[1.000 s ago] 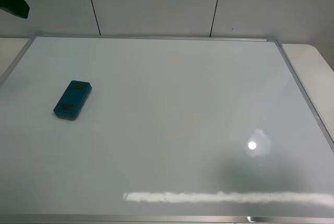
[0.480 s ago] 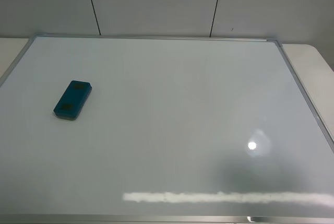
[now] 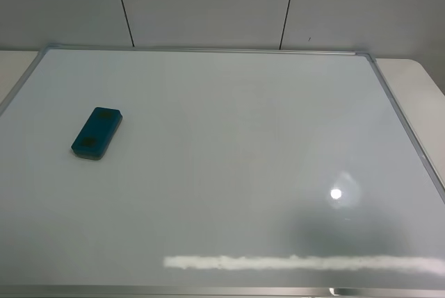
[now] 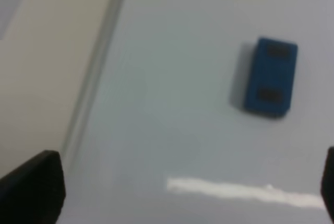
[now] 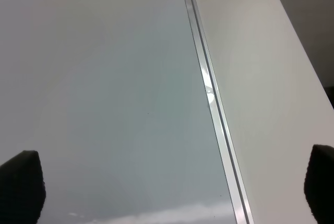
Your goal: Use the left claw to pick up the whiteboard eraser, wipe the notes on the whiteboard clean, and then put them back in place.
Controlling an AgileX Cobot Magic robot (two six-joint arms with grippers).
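Observation:
The whiteboard (image 3: 229, 145) lies flat and fills most of the high view. The teal-blue whiteboard eraser (image 3: 96, 133) rests on its left part, with two dark patches on top. No notes show on the board. The left wrist view looks down on the eraser (image 4: 272, 77), which lies free on the board (image 4: 172, 130). The left claw (image 4: 180, 192) is open, its fingertips (image 4: 34, 185) wide apart and well clear of the eraser. In the right wrist view, my right gripper (image 5: 171, 190) hangs open over the board's right frame (image 5: 209, 88). Neither arm shows in the high view.
A pale table (image 3: 421, 79) extends past the board's right edge, and also past its left edge (image 4: 47, 51). A panelled wall (image 3: 208, 3) stands behind. Lamp glare forms a bright strip (image 3: 299, 262) near the board's front edge.
A dark part of the left arm at the high view's upper left corner one second ago has moved out of that view. The eraser has not moved.

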